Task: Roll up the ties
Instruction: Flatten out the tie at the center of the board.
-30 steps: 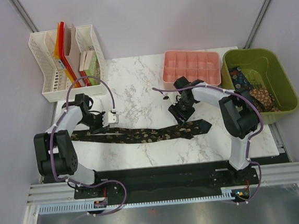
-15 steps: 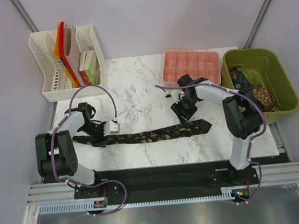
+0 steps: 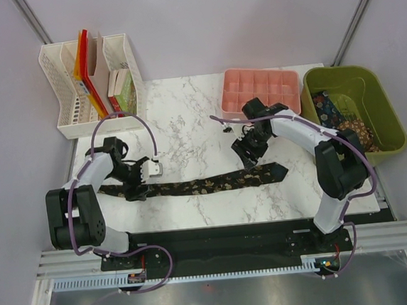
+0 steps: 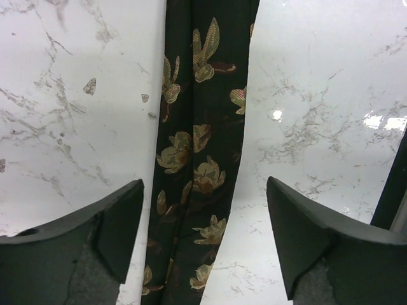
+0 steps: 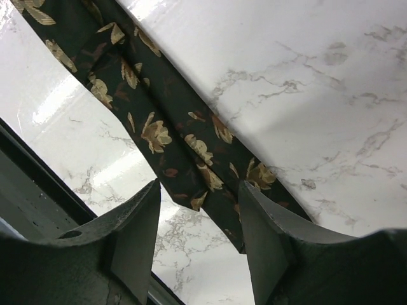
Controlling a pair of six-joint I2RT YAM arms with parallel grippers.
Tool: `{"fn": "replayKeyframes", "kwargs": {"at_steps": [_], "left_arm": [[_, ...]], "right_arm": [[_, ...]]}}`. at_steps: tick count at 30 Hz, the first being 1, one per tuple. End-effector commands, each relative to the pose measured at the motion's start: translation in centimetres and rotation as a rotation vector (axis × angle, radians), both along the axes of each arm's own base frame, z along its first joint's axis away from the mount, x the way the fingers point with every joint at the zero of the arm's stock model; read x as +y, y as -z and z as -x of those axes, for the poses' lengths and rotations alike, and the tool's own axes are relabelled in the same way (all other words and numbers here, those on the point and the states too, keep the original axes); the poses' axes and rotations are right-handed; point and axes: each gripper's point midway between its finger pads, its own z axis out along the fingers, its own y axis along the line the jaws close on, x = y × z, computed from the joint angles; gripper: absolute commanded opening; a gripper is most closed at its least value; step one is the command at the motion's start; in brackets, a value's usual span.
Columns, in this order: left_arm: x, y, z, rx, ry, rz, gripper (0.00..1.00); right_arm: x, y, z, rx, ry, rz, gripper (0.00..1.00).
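One dark tie with gold-brown flowers lies flat and stretched along the near part of the marble table. My left gripper hangs just above its left end. In the left wrist view the jaws of the left gripper stand wide open and the tie runs between them, touching neither. My right gripper is over the wide right end. Its fingers are apart in the right gripper view, with the tie's pointed tips on the table below them. More ties lie bundled in the green bin.
A white file organiser with folders stands at the back left. A pink compartment tray sits at the back, beside the green bin at the right edge. The table's dark front edge runs close to the right gripper.
The left gripper has opened and let go of the tie's left end, which now lies flat. The tie has straightened. The right arm has shifted only slightly.
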Motion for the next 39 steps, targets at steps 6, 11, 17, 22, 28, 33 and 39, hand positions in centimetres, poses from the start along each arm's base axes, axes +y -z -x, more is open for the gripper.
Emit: {"fn": "replayKeyframes", "kwargs": {"at_steps": [6, 11, 17, 22, 28, 33, 39], "left_arm": [[-1.2, 0.0, -2.4, -0.094, 0.013, 0.045, 0.95], [-2.4, 1.0, -2.7, -0.069, 0.064, 0.037, 0.91], [-4.0, 2.0, -2.1, -0.015, 0.105, 0.043, 0.83], [-5.2, 2.6, -2.4, 0.019, 0.081, 0.060, 0.71], [-6.2, 2.3, -2.6, 0.014, 0.060, 0.073, 0.62], [-6.0, 1.8, -2.4, 0.001, 0.035, 0.065, 0.63], [-6.2, 0.0, -2.9, 0.004, -0.052, 0.123, 0.64]], "right_arm": [[0.4, 4.1, -1.1, 0.002, -0.016, 0.088, 0.56], [-1.3, 5.9, -1.6, 0.001, 0.004, 0.167, 0.52], [-4.5, 7.6, -2.2, -0.011, 0.067, 0.262, 0.47], [-7.0, 8.6, -4.5, -0.068, 0.114, 0.349, 0.43], [-5.4, 3.9, -7.5, -0.157, 0.134, 0.254, 0.45], [-1.8, -0.6, -3.6, -0.099, 0.116, 0.081, 0.49], [1.4, -1.8, -1.7, -0.084, 0.092, -0.005, 0.52]]}}
